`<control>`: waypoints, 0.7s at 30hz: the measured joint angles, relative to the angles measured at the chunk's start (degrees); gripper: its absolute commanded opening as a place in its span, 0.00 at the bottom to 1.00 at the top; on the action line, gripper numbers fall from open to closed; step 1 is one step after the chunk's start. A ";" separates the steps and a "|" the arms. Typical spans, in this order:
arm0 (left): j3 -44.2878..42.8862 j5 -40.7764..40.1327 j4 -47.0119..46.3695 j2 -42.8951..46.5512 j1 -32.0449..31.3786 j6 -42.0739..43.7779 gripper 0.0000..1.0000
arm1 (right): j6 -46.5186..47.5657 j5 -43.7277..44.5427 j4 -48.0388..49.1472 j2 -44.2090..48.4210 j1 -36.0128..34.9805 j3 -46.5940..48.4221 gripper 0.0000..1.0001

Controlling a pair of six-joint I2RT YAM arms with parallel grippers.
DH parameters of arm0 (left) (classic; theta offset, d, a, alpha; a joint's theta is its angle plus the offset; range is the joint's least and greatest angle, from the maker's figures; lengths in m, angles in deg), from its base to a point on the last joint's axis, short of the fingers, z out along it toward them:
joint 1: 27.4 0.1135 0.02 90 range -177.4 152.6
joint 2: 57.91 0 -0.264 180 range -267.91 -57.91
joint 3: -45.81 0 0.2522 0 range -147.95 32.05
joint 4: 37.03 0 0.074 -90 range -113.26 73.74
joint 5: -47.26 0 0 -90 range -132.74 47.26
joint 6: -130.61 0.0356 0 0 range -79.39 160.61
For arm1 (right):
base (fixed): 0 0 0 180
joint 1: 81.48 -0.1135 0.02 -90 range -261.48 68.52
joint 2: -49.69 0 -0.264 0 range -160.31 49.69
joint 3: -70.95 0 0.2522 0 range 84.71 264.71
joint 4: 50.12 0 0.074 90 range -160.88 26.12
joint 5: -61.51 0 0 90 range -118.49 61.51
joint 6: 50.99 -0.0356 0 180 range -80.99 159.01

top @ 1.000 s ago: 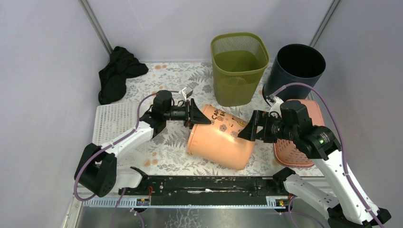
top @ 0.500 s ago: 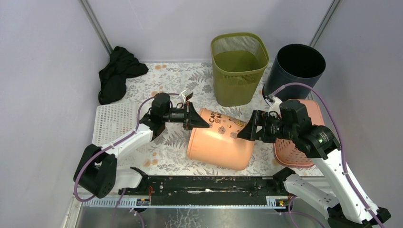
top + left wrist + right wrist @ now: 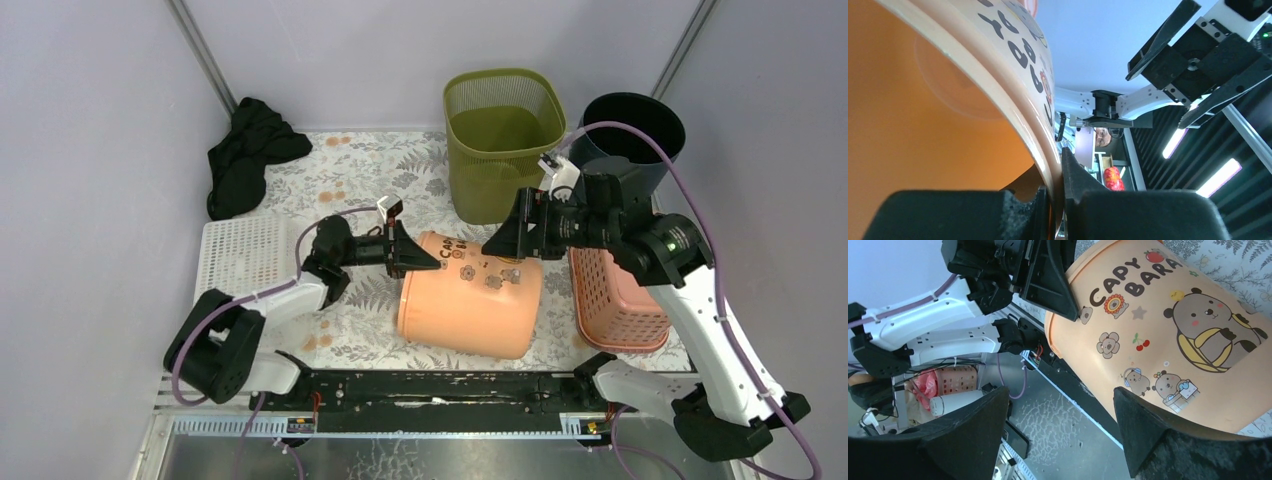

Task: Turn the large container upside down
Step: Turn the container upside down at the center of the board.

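Orange bin (image 3: 470, 300): lying on its side on the surface (image 3: 360, 170), just in front of the green basket (image 3: 497, 150), mouth facing left
Left end effector (image 3: 408, 250): pinching the bin's rim, one finger inside, one outside
Right end effector (image 3: 505, 240): spread wide, over the bin's upper side, apart from it

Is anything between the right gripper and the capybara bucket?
No. The right wrist view shows the open right gripper facing the printed side of the bucket, with only bare air between them.
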 measured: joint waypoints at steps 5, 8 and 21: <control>0.76 -1.75 -14.97 -6.10 -1.20 -9.33 0.00 | 1.36 0.46 -1.68 2.01 0.00 0.20 0.84; 0.79 -2.97 -23.02 -10.14 -2.10 -14.43 0.00 | 1.66 0.72 -2.67 3.23 0.02 0.20 0.84; -3.32 -8.70 -36.44 -20.76 -5.79 -19.69 0.00 | 4.33 3.78 -9.97 2.23 0.00 10.32 0.85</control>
